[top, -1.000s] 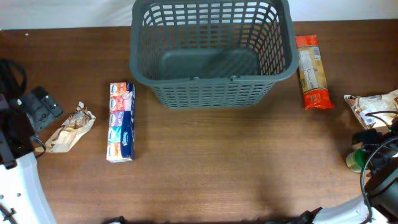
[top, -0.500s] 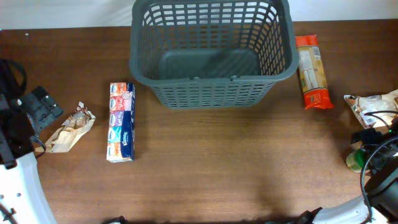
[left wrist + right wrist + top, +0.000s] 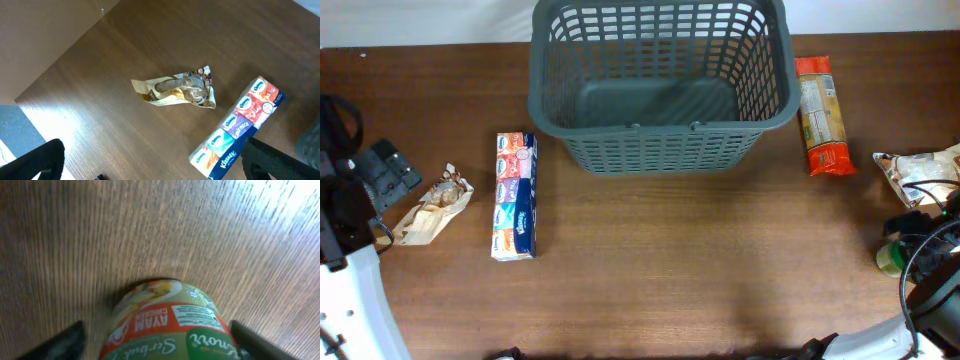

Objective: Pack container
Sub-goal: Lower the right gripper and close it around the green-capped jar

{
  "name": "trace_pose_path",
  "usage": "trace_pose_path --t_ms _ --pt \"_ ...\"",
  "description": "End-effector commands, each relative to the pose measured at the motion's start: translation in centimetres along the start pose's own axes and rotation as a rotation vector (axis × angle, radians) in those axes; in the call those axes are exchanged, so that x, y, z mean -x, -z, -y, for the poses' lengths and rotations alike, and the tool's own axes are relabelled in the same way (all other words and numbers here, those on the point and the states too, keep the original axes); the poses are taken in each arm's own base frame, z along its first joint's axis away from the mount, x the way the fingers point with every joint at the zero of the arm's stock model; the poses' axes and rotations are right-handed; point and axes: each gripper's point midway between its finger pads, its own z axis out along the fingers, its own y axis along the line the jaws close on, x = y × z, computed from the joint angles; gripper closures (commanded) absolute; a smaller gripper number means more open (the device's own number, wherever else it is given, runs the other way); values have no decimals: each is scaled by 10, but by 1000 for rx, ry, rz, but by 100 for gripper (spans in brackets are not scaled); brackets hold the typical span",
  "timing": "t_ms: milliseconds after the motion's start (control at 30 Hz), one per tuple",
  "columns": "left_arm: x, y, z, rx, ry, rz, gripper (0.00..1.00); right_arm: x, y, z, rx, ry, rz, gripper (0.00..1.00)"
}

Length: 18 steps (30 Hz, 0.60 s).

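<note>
The container [image 3: 660, 150], a large dark grey slotted basket, stands at the back centre with nothing showing inside. At the right edge my right gripper [image 3: 155, 342] is open around a green and orange Knorr jar [image 3: 170, 325] [image 3: 890, 258], one finger on each side of it, and the jar stands on the table. My left gripper [image 3: 150, 170] is open above bare table. A crumpled brown snack packet [image 3: 180, 90] [image 3: 435, 208] and a long tissue pack [image 3: 237, 127] [image 3: 515, 195] lie just ahead of it.
An orange packet [image 3: 820, 115] lies right of the basket. A pale foil packet [image 3: 920, 168] sits at the far right, just behind the jar. The left arm [image 3: 350, 215] fills the left edge. A wide stretch of brown table lies in front of the basket.
</note>
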Motion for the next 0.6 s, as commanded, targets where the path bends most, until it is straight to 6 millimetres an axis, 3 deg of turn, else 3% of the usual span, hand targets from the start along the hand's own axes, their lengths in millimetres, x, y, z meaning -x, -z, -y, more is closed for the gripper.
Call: trace_pose_path --t_ms 0,200,367,567 --pt "0 -1 -1 2 15 -4 1 -3 -4 2 -6 -2 -15 29" --pt "0 -1 -1 2 14 -4 1 -3 -4 2 -6 -2 -16 57" --pt "1 -1 -1 1 15 -3 1 -4 -4 0 4 -2 -22 96" --pt "1 -1 -1 0 16 0 1 -3 10 -8 37 4 -38 96"
